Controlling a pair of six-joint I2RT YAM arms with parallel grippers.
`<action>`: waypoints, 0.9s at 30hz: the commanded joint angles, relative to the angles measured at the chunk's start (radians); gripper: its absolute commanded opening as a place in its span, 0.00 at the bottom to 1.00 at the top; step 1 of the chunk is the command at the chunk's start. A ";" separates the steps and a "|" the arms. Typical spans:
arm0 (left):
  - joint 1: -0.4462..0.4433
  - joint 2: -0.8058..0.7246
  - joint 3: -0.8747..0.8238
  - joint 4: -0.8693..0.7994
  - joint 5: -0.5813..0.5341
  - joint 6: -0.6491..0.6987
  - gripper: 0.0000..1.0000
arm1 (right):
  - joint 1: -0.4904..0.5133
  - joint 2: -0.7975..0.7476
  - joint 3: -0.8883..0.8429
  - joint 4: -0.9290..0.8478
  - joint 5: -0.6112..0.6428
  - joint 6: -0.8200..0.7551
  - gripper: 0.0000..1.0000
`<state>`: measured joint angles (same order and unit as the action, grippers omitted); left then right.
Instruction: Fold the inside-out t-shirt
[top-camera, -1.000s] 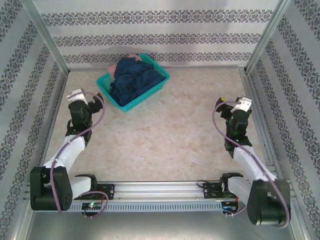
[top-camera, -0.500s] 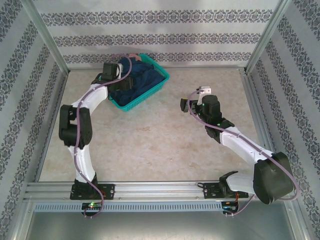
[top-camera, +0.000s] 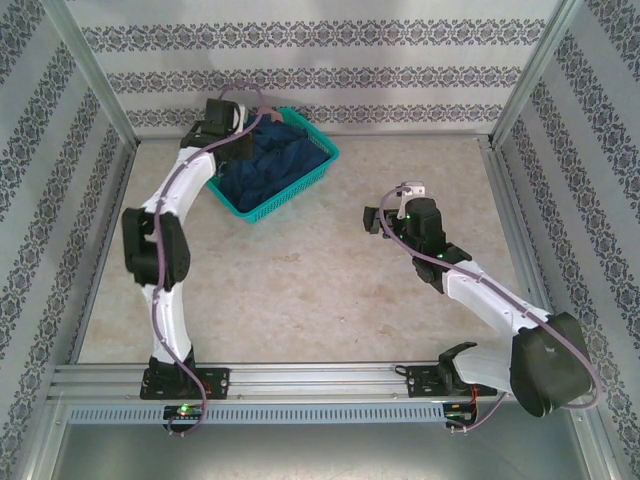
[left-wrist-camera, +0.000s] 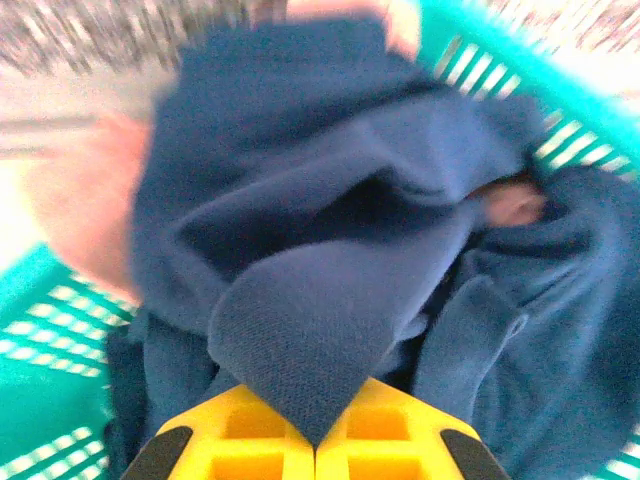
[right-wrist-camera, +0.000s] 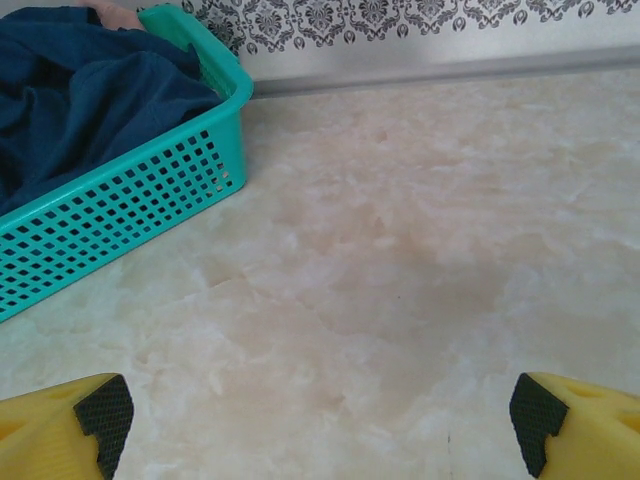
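Far back on the left of the pale marbled table (top-camera: 300, 290), a teal plastic basket with holes in its walls (top-camera: 275, 205) is sitting, and the dark navy blue cotton t-shirt (top-camera: 272, 160) is lying bunched up inside it. I am steering from far away, so I am looking hard at each view.

I am seeing the left claw (left-wrist-camera: 315, 440) reaching down into the basket from its back left corner. Its two yellow fingers (left-wrist-camera: 240, 435) are pressing tight together, and a thick fold of the t-shirt is sticking up from between them. So the left claw is pinching the t-shirt. Some pinkish-tan cloth (left-wrist-camera: 85, 220) is peeking out just beside the blue cloth, on the left and at the far rim. I am not seeing any of it in the pinch.

The right claw (top-camera: 372, 215) is hanging over bare table, well apart from the basket and off to its right. Its fingers are standing wide and holding nothing. It is looking toward the basket.

The t-shirt is all in a heap, so I am not able to tell which way its long side is running. The left arm is the near one, touching the cloth, and the bare table is waiting on the near right side of the basket. I am thinking the next move is lifting the fold up over the rim and pulling it that way. I am worrying that the pink cloth may be dragging along too
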<state>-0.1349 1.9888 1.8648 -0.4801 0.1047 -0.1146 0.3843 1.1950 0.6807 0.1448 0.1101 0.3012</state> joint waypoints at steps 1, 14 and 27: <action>-0.052 -0.278 -0.049 0.174 0.035 -0.005 0.00 | 0.008 -0.048 -0.002 -0.022 -0.008 0.024 0.98; -0.306 -0.067 0.764 0.029 0.184 0.021 0.00 | -0.035 -0.138 0.131 -0.200 -0.126 0.091 0.98; -0.489 -0.027 0.410 0.047 0.227 -0.033 0.06 | -0.152 -0.434 0.292 -0.684 0.236 -0.026 0.96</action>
<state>-0.6044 1.9652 2.4077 -0.4530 0.3180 -0.1200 0.2516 0.7975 0.9340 -0.3969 0.1898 0.3351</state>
